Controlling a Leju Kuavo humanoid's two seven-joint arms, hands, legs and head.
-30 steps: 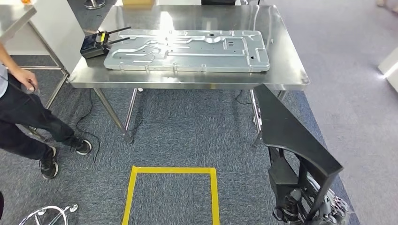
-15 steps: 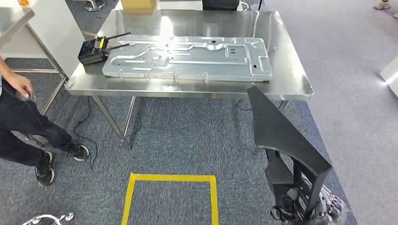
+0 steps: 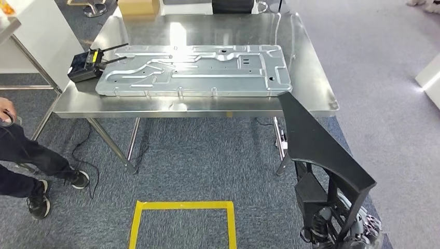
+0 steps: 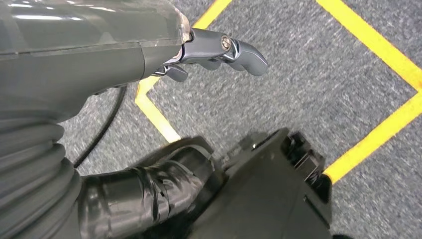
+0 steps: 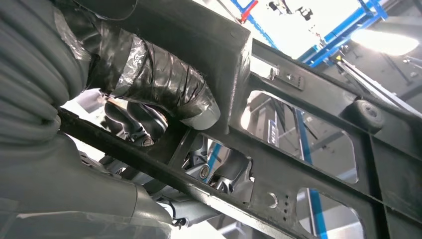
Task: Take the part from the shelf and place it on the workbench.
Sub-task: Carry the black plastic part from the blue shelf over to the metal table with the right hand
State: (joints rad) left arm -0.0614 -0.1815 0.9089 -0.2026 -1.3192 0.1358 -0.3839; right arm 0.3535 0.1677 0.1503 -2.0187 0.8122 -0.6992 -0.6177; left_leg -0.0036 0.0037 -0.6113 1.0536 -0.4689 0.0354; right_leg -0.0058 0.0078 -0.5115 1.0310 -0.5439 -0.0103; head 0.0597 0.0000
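Observation:
The part [image 3: 316, 150] is a black, wedge-shaped frame with open struts, standing upright at the lower right of the head view, its tip level with the workbench's near edge. My right hand [image 3: 324, 225] grips it from below. In the right wrist view, my right hand [image 5: 149, 94] wraps its taped thumb around a strut of the part [image 5: 308, 144]. The steel workbench [image 3: 311, 78] stands ahead. My left hand [image 4: 219, 50] hangs over the carpet, fingers loosely extended and holding nothing.
A large grey stamped metal plate [image 3: 192, 70] covers much of the workbench, with a black antenna device [image 3: 83, 66] at its left end. A person's legs [image 3: 26, 155] stand at the left. A yellow tape square [image 3: 181, 223] marks the carpet in front.
The whole head view has shifted as I moved: the workbench now sits lower and further left. The part stays in my right hand. The person has slid toward the left edge.

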